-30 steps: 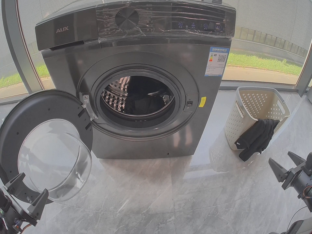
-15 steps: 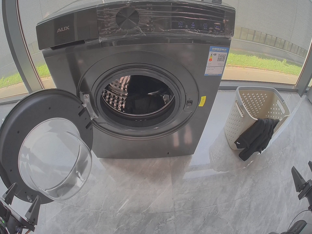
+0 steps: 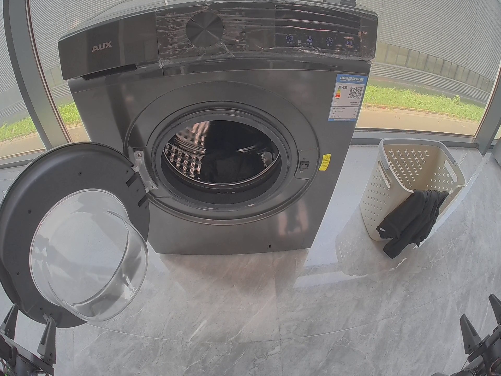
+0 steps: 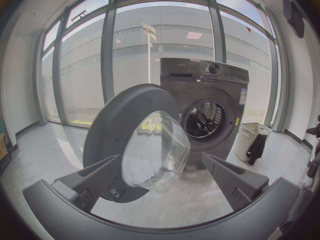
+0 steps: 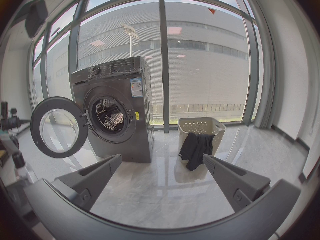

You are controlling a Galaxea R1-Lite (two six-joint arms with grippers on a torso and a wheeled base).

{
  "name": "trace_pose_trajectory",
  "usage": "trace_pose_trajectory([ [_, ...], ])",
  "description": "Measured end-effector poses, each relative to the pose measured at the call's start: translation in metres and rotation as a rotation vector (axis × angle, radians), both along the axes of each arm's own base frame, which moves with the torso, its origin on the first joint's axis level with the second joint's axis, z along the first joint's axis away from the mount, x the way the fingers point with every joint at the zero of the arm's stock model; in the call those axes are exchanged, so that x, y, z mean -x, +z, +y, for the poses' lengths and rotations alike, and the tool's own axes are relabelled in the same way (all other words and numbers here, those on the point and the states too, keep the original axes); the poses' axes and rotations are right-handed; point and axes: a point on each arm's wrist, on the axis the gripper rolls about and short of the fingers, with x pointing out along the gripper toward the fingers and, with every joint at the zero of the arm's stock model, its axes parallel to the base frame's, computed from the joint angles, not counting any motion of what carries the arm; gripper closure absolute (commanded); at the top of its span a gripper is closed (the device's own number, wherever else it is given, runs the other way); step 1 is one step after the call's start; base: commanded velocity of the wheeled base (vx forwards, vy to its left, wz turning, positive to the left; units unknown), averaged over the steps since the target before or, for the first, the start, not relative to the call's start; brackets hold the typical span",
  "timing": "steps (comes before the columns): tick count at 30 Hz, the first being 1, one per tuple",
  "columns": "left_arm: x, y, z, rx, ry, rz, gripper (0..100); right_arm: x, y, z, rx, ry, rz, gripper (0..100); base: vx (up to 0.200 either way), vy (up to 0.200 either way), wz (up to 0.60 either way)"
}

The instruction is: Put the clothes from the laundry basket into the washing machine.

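The grey washing machine (image 3: 224, 79) stands ahead with its round door (image 3: 78, 236) swung open to the left and the drum (image 3: 222, 155) exposed. The white laundry basket (image 3: 412, 168) sits on the floor to the machine's right, and a black garment (image 3: 412, 223) hangs over its front rim. My left gripper (image 3: 30, 317) is low at the near left, just below the open door, open and empty. My right gripper (image 3: 478, 312) is low at the near right, well short of the basket, also open and empty. In the right wrist view the garment (image 5: 196, 149) drapes down the basket (image 5: 201, 127).
Grey marble floor (image 3: 271, 309) lies open between me and the machine. Tall windows (image 3: 433, 53) run behind the machine and basket. The open door's glass bowl (image 4: 155, 150) bulges toward my left gripper (image 4: 160, 157).
Both grippers have sunk toward the bottom edge of the head view, staying open. The basket, garment and door have not moved.
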Motion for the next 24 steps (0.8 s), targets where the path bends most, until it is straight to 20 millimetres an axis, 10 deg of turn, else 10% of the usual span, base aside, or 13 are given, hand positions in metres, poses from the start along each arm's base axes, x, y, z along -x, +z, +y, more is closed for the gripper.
trace_pose_trajectory([
  [24, 0.0070, -0.0093, -0.0036, -0.034, -0.072, -0.005, 0, 0.0070, -0.0006, 0.0012, 0.011, -0.005, -0.039, 0, 0.000, 0.000, 0.00],
])
